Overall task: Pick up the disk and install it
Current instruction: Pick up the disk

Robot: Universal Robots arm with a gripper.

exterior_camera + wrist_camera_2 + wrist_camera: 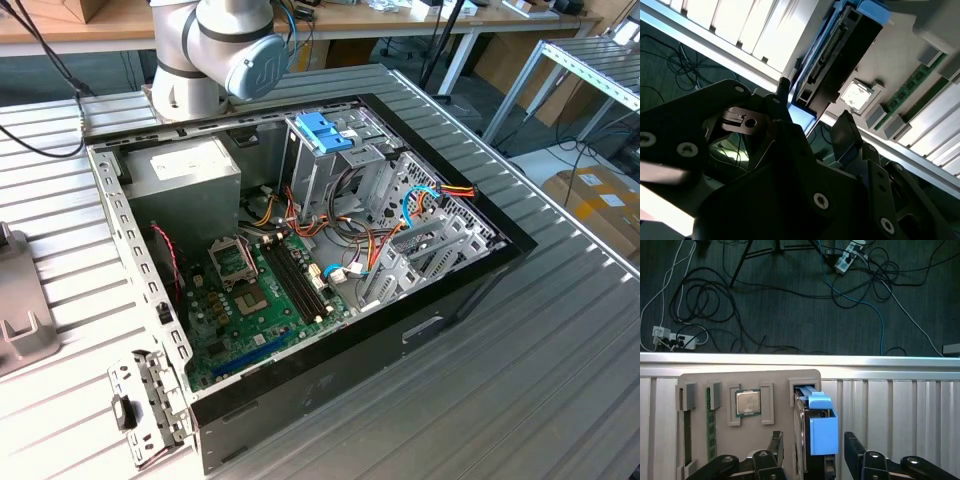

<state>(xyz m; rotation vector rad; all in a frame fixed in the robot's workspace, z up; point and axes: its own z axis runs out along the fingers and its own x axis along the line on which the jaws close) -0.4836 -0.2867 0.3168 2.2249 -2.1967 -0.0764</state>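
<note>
You have the claw [813, 445] spread, one finger on each side of the disk [822, 432], with a gap showing on both sides in the first wrist view. The disk stands on edge in a slot of the grey holder tray [775, 377] on the ribbed tabletop [900, 405]. A processor chip [748, 402] and a memory stick [710, 415] lie in the same tray. In the exterior view, the open computer case [430, 330] rests on the tabletop.

My exterior view looks down at a slant onto the open computer case [330, 300], the arm [215, 50] behind it. Both wrist views peer from just behind the gripper [812, 442] and share the tray [720, 382] [890, 55], disk [816, 427] [840, 55] and processor chip [748, 402] [856, 95]; the second sits closer, tilted.
</note>
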